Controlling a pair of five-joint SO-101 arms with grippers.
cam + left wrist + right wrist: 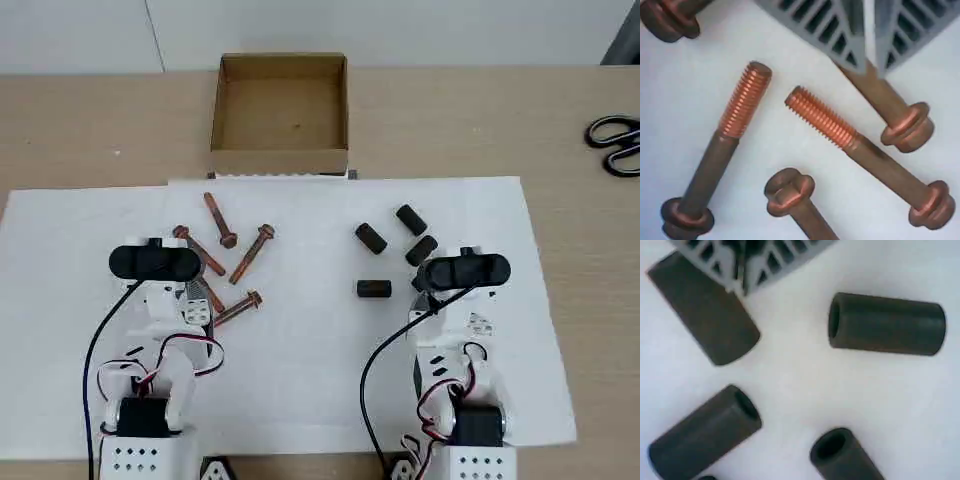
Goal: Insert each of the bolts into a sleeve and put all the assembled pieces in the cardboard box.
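Lying loose on a white paper sheet [300, 400], the copper-coloured bolts [252, 253] are scattered in front of the cardboard box [280, 160], off toward its left corner. The left wrist view shows five of them, all bare of sleeves. One bolt [892, 112] runs under the tips of the left jaws, which stand narrow, with just a thin slit between them; whether they touch it I cannot tell. The dark sleeves [370, 237], five of them, lie in front of the box toward its right corner, apart from one another and well apart from the bolts. The right jaws hang over one sleeve [705, 315], pressed together and holding nothing. The box sits open at the top, just beyond the sheet's far edge. The left arm [155, 262] stands farther from the box than most of the bolts, the right arm [465, 268] farther from it than the sleeves. Black-handled scissors [612, 145] rest on the wooden surface [80, 110], off to the right of the box.
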